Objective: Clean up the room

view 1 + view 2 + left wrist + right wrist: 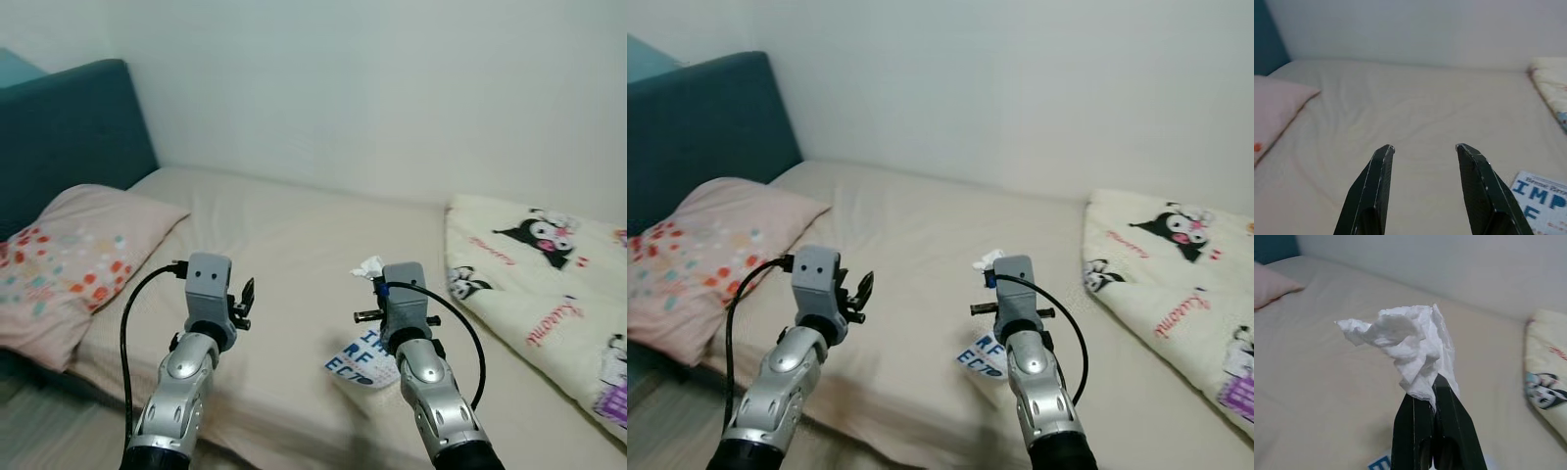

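Your right gripper (pixel 1434 382) has its two black fingers pressed together on a crumpled white tissue (pixel 1403 345), which sticks up past the tips; in the head views the tissue (pixel 369 265) sits at about 12 o'clock from that wrist, lifted clear of the sheet. So the pickup looks done and you are at the carry step: the next move calls for keeping the pinch firm, since the paper is light and held only by its lower edge, and for turning away to find a bin, which none of the views offers. Your left gripper (pixel 1425 149) hovers over the bed with its fingers well apart and nothing between them, so it is free for the next item. That is likely the printed paper with blue letters (pixel 361 359), lying flat on the sheet at roughly 7 o'clock from the right wrist. The bed (pixel 294 245) wears a plain beige sheet, soft and faintly creased. A pink dotted pillow (pixel 69 259) lies at 9 o'clock against a teal headboard (pixel 69 137), a cartoon-printed blanket (pixel 549 284) spreads at 3 o'clock, and a bare pale wall (pixel 392 88) closes the far side.
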Robot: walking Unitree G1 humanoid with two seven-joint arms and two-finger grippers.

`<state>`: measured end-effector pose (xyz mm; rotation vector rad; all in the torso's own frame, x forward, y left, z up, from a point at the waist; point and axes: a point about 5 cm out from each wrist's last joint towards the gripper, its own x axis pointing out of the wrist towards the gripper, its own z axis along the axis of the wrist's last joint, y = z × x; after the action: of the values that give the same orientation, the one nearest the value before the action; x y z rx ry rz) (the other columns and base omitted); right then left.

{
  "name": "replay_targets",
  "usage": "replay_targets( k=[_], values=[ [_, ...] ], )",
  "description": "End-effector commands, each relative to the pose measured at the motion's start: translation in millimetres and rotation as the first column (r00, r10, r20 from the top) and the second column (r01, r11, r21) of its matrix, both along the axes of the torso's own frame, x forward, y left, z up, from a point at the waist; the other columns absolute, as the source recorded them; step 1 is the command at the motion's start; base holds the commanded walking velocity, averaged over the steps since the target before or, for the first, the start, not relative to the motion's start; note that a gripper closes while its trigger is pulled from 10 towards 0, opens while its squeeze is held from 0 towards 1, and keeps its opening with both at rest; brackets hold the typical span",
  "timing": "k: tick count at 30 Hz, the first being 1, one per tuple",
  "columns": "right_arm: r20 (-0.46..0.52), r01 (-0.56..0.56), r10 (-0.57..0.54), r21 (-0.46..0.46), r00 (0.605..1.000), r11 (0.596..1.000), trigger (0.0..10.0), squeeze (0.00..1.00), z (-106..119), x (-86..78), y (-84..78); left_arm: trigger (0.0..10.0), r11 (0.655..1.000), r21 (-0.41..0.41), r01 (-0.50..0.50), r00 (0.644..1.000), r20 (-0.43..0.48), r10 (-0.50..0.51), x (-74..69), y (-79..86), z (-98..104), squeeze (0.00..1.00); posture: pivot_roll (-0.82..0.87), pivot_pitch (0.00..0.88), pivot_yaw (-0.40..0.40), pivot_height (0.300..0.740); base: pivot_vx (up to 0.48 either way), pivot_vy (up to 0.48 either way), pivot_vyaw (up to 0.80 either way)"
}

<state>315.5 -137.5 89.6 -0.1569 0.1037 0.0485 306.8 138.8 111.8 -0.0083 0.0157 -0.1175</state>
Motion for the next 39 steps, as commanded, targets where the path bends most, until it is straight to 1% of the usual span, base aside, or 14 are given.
replay_targets(
  k=[1,13,18,19,23,39],
  values=[
    [-0.026,-0.013,0.013,0.007,1.0,1.0,10.0,0.0,-3.7,-1.2,3.4,10.0,1.0,0.001,-0.011,1.0,-0.027,0.011,-1.2,1.4,-5.2,0.0,0.03,0.0,-0.048,0.74,0.0,0.0,0.8],
    [-0.025,-0.029,0.029,0.009,0.999,1.0,10.0,0.0,-0.8,1.7,4.6,10.0,1.0,-0.019,-0.018,0.999,-0.03,0.018,-1.3,2.2,-5.1,0.0,0.03,0.0,-0.052,0.74,0.0,0.0,0.8],
    [-0.022,-0.031,0.031,0.007,0.999,0.999,10.0,0.0,0.3,1.6,4.5,10.0,1.0,0.013,-0.005,1.0,-0.025,0.005,-1.2,1.6,-3.6,0.0,0.03,0.0,-0.052,0.74,0.0,-0.42,0.8],
    [-0.022,-0.031,0.031,0.007,0.999,0.999,10.0,0.0,0.5,1.8,4.3,10.0,1.0,0.003,-0.012,0.999,-0.03,0.012,-1.0,1.7,-4.3,0.0,0.02,0.0,-0.052,0.74,0.0,-0.48,0.8],
    [-0.02,-0.032,0.032,0.005,0.999,0.999,10.0,0.0,1.3,2.5,3.9,10.0,0.999,-0.041,-0.036,0.999,-0.04,0.034,-0.1,3.2,-5.6,0.0,0.02,0.0,-0.054,0.74,0.0,0.0,0.8],
    [-0.022,-0.051,0.051,0.001,0.998,0.999,10.0,0.0,1.8,3.1,6.3,10.0,0.999,-0.036,-0.03,0.998,-0.052,0.029,-3.0,3.8,-8.3,0.0,0.03,0.0,-0.058,0.74,0.0,0.0,0.8]
  ],
)
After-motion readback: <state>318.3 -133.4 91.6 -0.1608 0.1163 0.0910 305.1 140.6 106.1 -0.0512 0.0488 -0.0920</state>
